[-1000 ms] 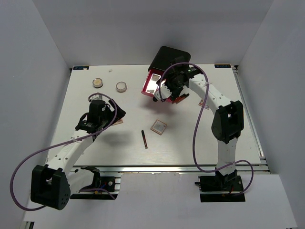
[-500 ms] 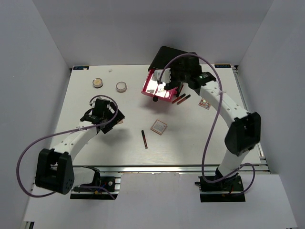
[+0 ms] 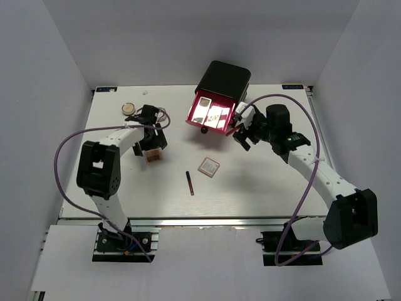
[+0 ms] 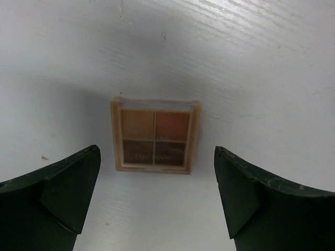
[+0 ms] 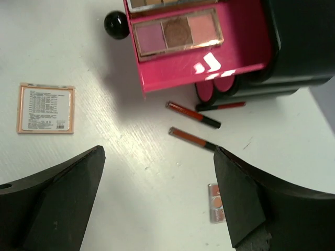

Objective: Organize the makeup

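1. The left gripper (image 4: 156, 152) stands wide with nothing between its fingers. It hangs over a four-pan eyeshadow palette (image 4: 155, 135), which lies flat and face up on the white table (image 4: 261, 63) at the centre of the left wrist view.
2. In the top view a round compact (image 3: 128, 108) lies at the upper left, near the table's far edge.
3. The right gripper (image 5: 158, 151) is also spread wide and holds nothing. It sits well above the table beside the lower right corner of the box.
4. The black box (image 3: 223, 80) sits at upper centre of the top view with one pink drawer (image 3: 210, 116) pulled out. A three-pan palette (image 5: 178, 32) lies inside the drawer, behind the black knob (image 5: 116, 24).
5. Three thin red-and-black sticks (image 5: 193, 115) lie on the table below the drawer, one partly under the box. A small palette (image 5: 215, 203) lies at the lower right of the right wrist view.
6. A square palette (image 5: 46, 108) lies label side up at the left of that view. A lone dark stick (image 3: 189, 183) lies near the top view's centre.
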